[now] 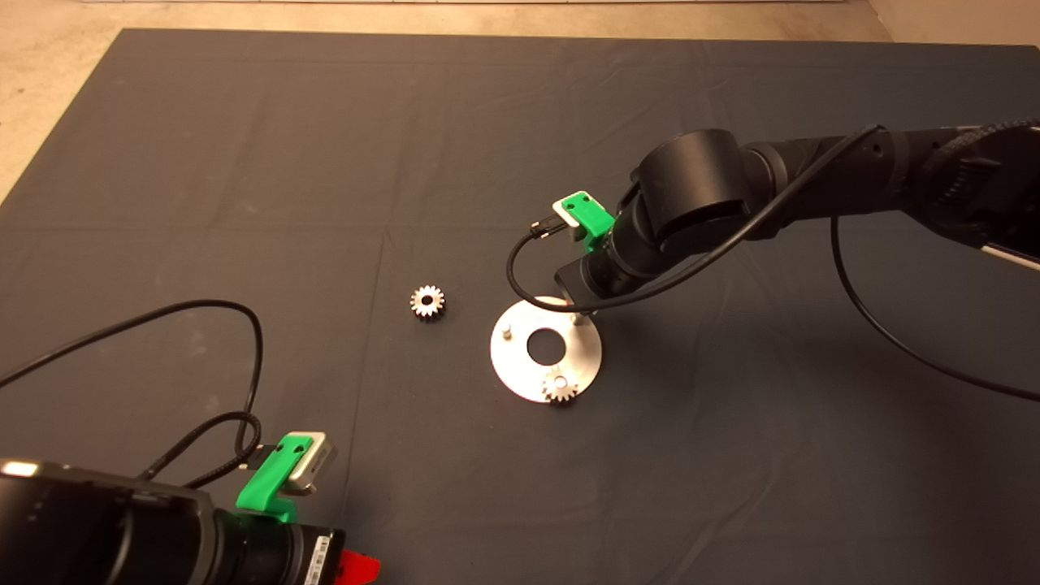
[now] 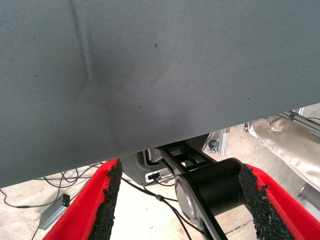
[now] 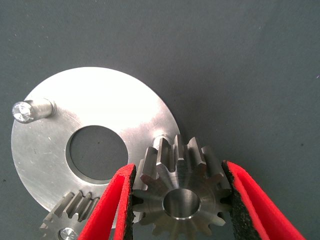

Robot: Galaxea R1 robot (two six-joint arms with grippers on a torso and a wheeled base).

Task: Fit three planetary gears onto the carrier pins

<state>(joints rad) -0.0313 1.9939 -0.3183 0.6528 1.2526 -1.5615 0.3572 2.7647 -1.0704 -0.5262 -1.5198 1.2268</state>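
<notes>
1. Gripped between the right fingers (image 3: 120, 200), a gear (image 3: 180, 197) fills the near part of the right wrist view, bore facing the camera, pads pressed on its teeth from both sides.
2. Just past that gear's rim, a bare pin (image 3: 161, 140) stands on the plate (image 3: 107, 105); the gear hangs above and slightly short of it, not yet threaded.
3. To seat it well, I judge the bore must sit squarely over the pin tip before lowering; keep the gear level, descend slowly, and release only once it drops flat on the plate.
4. A second bare pin (image 3: 31, 109) stands at the plate's far side, and a mounted gear (image 3: 67, 220) already sits on the third pin, close to the left-hand finger. The held gear's teeth should stay clear of it on the way down.
5. From the head view, the right gripper (image 1: 578, 305) is over the plate's edge, largely hidden by its arm.
6. One loose gear (image 1: 427, 301) lies on the worktop (image 1: 244, 146), near the plate but apart from it, waiting for the last pin.
7. Parked at the lower left, the left gripper (image 1: 357, 565) has its fingers (image 2: 107, 200) spread apart, holding nothing.
</notes>
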